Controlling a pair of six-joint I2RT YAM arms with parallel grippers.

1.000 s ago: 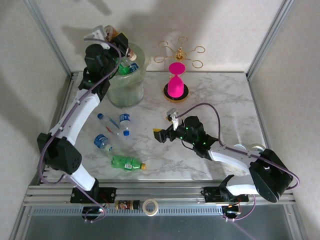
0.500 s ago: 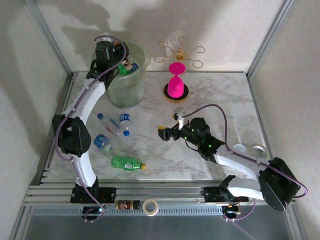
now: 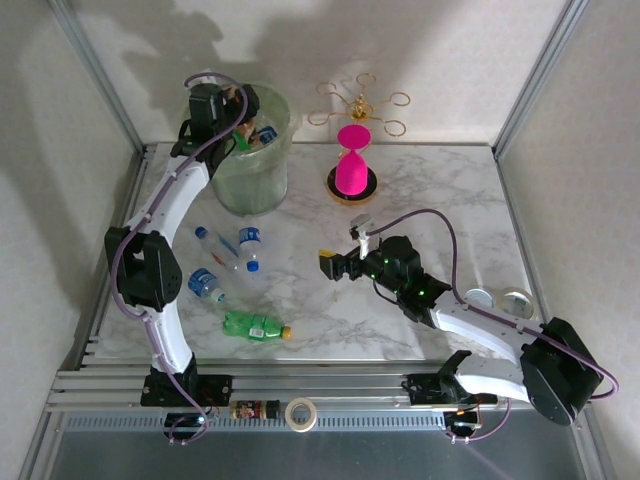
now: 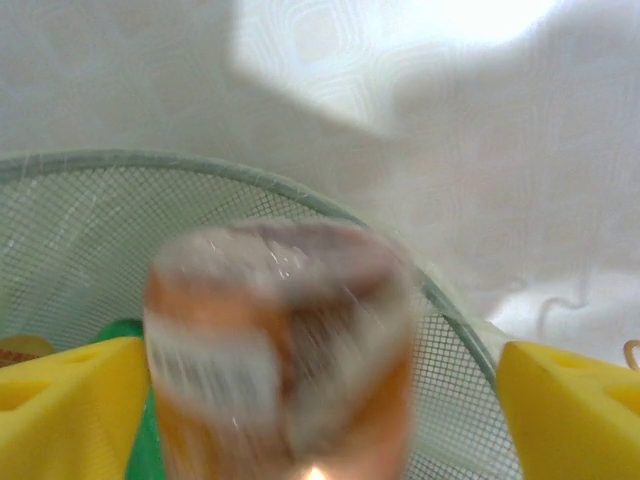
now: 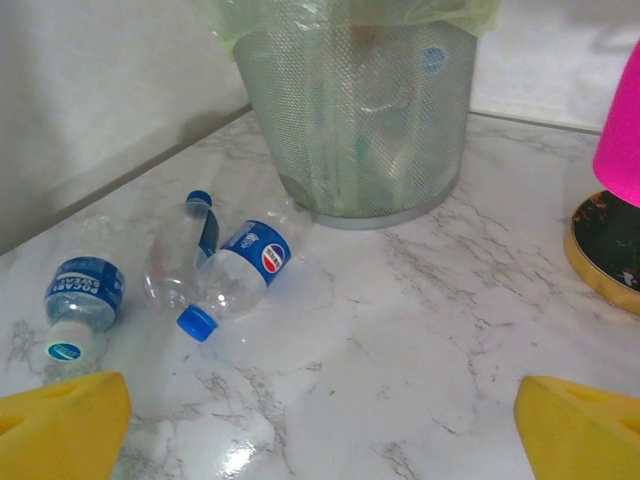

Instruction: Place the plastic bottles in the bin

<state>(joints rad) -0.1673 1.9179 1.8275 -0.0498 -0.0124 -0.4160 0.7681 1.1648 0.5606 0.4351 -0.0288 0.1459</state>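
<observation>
From above, the left arm (image 3: pixel 165 205) reaches to the far left corner, and its left jaws hang over the mouth of the bin (image 3: pixel 252 185), where several bottles already lie. From here we cannot judge how wide those jaws stand. Four plastic bottles lie on the worktop (image 3: pixel 440 200) near the bin. They are a slim clear bottle (image 3: pixel 213 245) beside a blue-capped bottle (image 3: pixel 249 248), a white-capped bottle (image 3: pixel 206 285) and a green bottle (image 3: pixel 255 326) nearest the arm bases. The right jaws sit spread over the middle of the worktop, well apart from every bottle. The pink hourglass (image 3: pixel 352 165) and gold wire stand (image 3: pixel 360 105) are at the far side.

The left wrist camera shows what the overhead view cannot. The yellow fingers (image 4: pixel 70 400) stand far apart, and a blurred brownish bottle (image 4: pixel 280 350) sits between them above the bin's mesh. A clear gap separates it from the right-hand finger. We cannot tell whether it touches the other.

At the right wrist, the yellow fingertips (image 5: pixel 60 420) sit in the bottom corners, fully spread, with only bare marble between them. Here the blue-capped bottle's label is readable, and that bottle touches the slim clear one in front of the bin.
</observation>
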